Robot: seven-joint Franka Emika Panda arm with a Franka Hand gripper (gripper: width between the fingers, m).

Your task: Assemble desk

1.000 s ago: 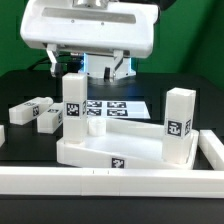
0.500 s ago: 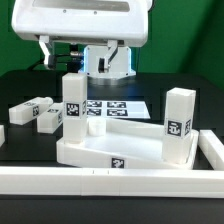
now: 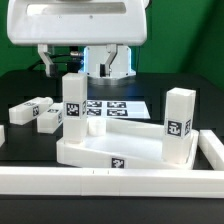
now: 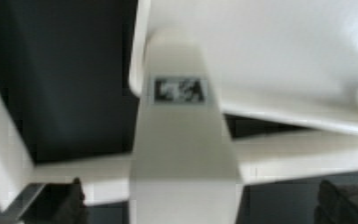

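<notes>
Pincer: pincer (image 3: 108, 66) has jaws spread wide, nothing betw. them; it hangs above the left-end leg.
Slab: desk slab (image 3: 112, 152) lies flat on counter (image 3: 20, 90), rim up, just inside border rail (image 3: 110, 182).
Fitted legs: 2 stand upright on the slab: left-end leg (image 3: 73, 103) at its end on the exterior view's left, right-end leg (image 3: 180, 124) at its other end.
Loose legs: outer loose leg (image 3: 28, 110) & inner loose leg (image 3: 50, 118) lie flat off the slab, on the exterior view's left.
Key relation: wrist view shows a tagged leg (image 4: 181, 130) running lengthwise betw. the fingertips (image 4: 51, 205). Prob. the upright left-end leg, under the pincer.
Next (judgement): if a loose leg is the target, the pincer must go from the slab toward the exterior view's left & drop. Their long axes run approx. across the slab's long edge.
</notes>
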